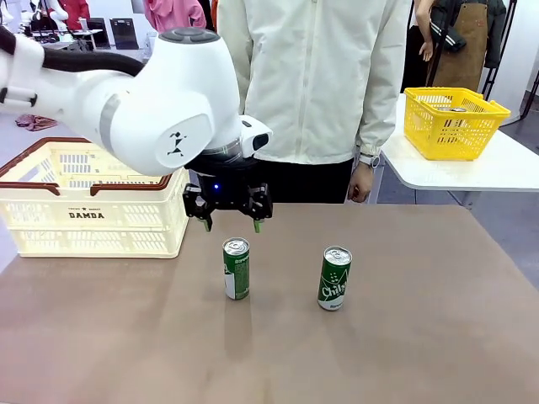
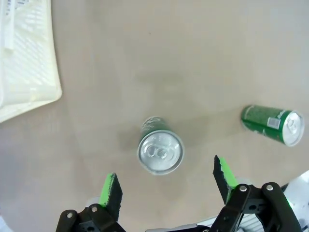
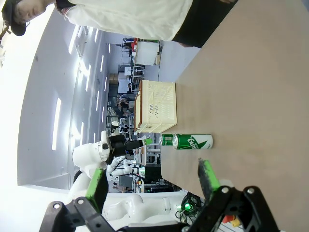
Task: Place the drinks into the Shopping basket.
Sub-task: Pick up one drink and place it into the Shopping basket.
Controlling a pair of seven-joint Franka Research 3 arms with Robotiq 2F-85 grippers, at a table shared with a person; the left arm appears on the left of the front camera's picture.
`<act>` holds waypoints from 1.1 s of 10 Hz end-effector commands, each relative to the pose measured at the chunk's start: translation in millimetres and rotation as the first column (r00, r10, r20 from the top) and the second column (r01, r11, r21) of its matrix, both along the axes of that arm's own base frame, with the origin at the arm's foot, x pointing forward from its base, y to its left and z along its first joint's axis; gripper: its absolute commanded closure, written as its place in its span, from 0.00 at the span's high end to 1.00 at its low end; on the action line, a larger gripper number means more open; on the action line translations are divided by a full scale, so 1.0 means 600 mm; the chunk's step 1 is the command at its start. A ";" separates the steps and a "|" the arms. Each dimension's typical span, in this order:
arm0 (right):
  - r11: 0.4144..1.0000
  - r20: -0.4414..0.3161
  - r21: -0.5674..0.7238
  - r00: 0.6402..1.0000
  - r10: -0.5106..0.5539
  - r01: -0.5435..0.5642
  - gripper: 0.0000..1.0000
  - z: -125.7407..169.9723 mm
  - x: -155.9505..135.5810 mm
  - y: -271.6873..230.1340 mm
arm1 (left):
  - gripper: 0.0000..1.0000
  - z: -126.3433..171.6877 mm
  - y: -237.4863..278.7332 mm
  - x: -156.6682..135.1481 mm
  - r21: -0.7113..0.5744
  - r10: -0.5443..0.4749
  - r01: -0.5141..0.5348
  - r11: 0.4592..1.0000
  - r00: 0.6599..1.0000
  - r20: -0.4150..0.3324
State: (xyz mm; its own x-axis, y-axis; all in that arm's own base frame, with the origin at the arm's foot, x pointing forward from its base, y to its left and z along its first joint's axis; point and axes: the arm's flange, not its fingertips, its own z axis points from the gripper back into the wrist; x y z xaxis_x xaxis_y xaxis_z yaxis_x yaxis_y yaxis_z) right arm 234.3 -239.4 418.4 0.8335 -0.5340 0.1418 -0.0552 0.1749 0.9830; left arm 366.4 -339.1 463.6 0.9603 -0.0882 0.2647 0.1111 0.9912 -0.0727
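One big brown table (image 1: pixel 404 353) takes up most of the front view. A person (image 1: pixel 312 76) in a white jacket stands at its far side. One hand (image 1: pixel 360 181) hangs down by the table's far edge.

The white left arm (image 1: pixel 160 101) comes in from the left and reaches to the middle of the table.

The Shopping basket (image 1: pixel 126 223) sits on the left side of the table, near the far edge. It is cream with a brown rim and has "DAMDA" on its side. A smaller yellow basket (image 1: pixel 455 126) sits on a white table (image 1: pixel 497 172) far off to the right.

Two green drinks with silver tops stand up on the brown table, out in the open and not in the Shopping basket. The left can (image 1: pixel 237 269) is near the middle. The right can (image 1: pixel 334 279) stands a little way to its right, and the two do not touch.

The left end effector (image 1: pixel 232 225) hangs just above the left can and points down at it. Its jaws are spread wide and hold nothing. In the left wrist view the can's round top sits between the two green pads (image 2: pixel 112 186), with a gap on each side.

The right end effector (image 3: pixel 152 171) is also spread wide and holds nothing. It looks along the table at the cans and the Shopping basket, which are well away from it.
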 end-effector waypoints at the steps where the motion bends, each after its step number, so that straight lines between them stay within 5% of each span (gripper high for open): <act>1: 1.000 0.018 -0.009 1.000 0.012 -0.011 1.00 0.001 -0.003 -0.001 | 1.00 -0.021 -0.016 0.006 -0.014 0.102 -0.102 0.995 0.995 -0.012; 3: 1.000 0.018 -0.009 1.000 0.012 -0.011 1.00 0.001 -0.003 -0.001 | 1.00 -0.048 -0.018 0.015 0.054 0.178 -0.178 0.983 0.984 -0.005; 11: 1.000 0.018 -0.009 1.000 0.012 -0.011 1.00 0.001 -0.003 -0.001 | 1.00 -0.138 -0.026 0.072 0.094 0.211 -0.199 0.975 0.968 -0.138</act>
